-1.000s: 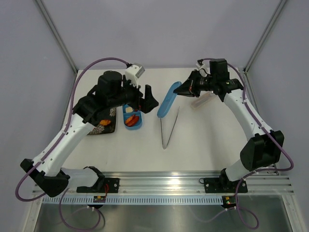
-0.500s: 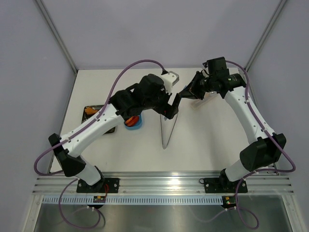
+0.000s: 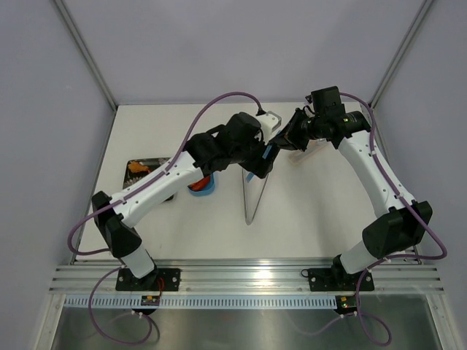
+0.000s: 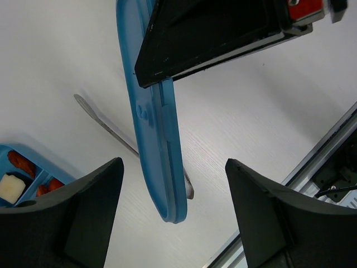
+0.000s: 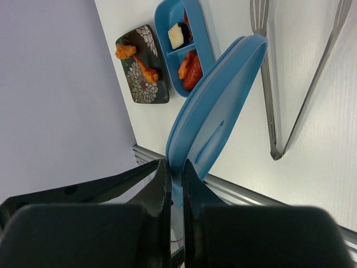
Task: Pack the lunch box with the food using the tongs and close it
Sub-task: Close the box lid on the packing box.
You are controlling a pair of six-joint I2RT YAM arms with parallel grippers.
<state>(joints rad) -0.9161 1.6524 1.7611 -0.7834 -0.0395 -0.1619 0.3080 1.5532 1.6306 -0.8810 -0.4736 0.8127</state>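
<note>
My right gripper (image 5: pixel 174 167) is shut on one end of the flat blue lid (image 5: pixel 223 106) and holds it on edge above the table. My left gripper (image 4: pixel 173 163) is open, and its fingers stand on either side of the lid's (image 4: pixel 156 139) free lower end without touching it. From above, the two grippers (image 3: pixel 259 162) (image 3: pixel 279 140) meet mid-table. The lunch box (image 5: pixel 205 47) lies open with a cream piece (image 5: pixel 177 34) and red food (image 5: pixel 191 67) in it. The left arm partly covers the box (image 3: pixel 203 188). The tongs (image 3: pixel 254 200) lie flat under the lid.
A dark patterned plate (image 5: pixel 142 64) with orange pieces (image 5: pixel 125 51) sits left of the lunch box, near the table's left edge (image 3: pixel 135 169). The aluminium rail runs along the near edge.
My left arm has swung right from above the lunch box to the lid, and its jaws have narrowed a little around it. The right gripper has kept hold of the lid and barely moved.
</note>
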